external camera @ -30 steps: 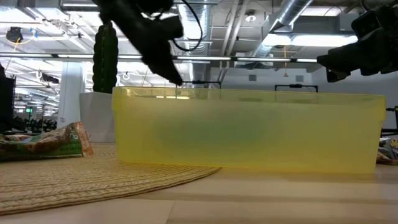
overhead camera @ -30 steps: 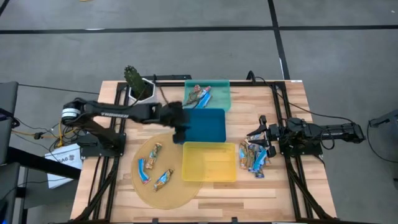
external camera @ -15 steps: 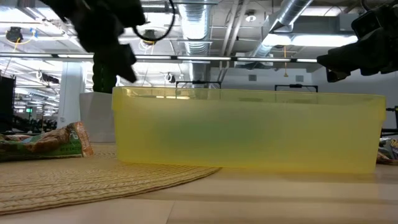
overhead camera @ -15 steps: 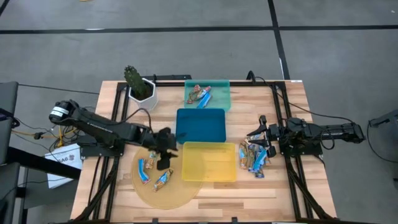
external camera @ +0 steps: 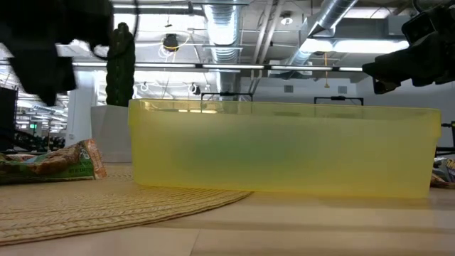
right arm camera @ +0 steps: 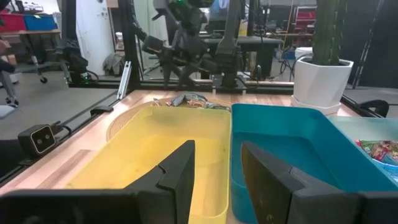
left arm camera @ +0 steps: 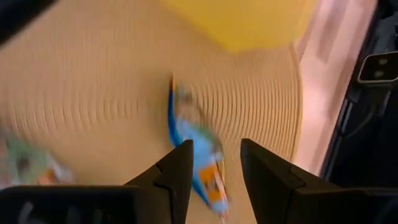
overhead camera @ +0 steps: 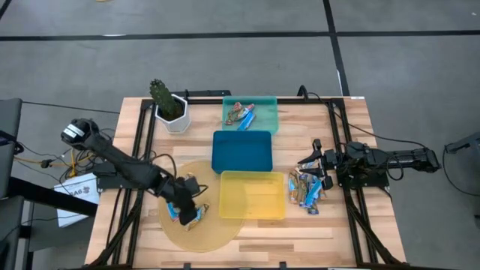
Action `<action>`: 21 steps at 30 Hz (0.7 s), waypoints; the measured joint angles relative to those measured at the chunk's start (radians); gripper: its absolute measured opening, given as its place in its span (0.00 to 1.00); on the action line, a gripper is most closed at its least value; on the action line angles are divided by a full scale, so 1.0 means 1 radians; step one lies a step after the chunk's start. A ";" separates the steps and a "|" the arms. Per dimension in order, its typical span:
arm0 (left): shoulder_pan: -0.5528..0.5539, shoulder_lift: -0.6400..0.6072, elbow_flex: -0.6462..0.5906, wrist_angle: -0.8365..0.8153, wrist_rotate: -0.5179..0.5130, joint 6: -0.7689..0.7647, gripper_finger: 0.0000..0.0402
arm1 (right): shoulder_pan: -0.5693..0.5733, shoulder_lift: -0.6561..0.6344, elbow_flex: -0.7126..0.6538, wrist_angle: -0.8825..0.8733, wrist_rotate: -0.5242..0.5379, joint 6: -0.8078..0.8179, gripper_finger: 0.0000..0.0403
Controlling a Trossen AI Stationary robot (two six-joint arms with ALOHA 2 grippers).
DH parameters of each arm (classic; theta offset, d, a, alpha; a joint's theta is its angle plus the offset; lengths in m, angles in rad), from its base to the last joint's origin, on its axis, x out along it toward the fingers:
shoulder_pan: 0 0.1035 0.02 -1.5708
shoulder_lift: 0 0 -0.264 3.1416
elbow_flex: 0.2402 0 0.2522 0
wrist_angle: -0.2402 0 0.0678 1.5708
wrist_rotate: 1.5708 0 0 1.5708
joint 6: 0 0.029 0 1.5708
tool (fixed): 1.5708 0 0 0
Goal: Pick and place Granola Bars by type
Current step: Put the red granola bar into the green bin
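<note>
L tool (overhead camera: 185,212) now over mat-edge bar (left arm camera: 198,151), fingers apart.

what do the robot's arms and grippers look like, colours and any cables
Both arms are dark, nearly black. The left arm has a white-and-silver joint cap at its base, with loose cables beside it. Each gripper, such as the left gripper, has two flat dark fingers. A black cable trails behind the right arm.
</note>
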 joint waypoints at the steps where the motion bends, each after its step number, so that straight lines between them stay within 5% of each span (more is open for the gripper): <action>1: -0.012 0.000 0.000 -0.016 0.011 -0.050 0.31 | 0.000 0.000 0.000 0.000 0.000 0.000 0.31; 13: -0.138 0.001 0.000 -0.225 0.150 -0.563 0.31 | 0.000 0.000 0.000 0.000 0.000 0.000 0.31; 21: -0.158 0.001 0.000 -0.350 0.108 -0.800 0.31 | 0.000 0.000 0.000 0.000 0.000 0.000 0.31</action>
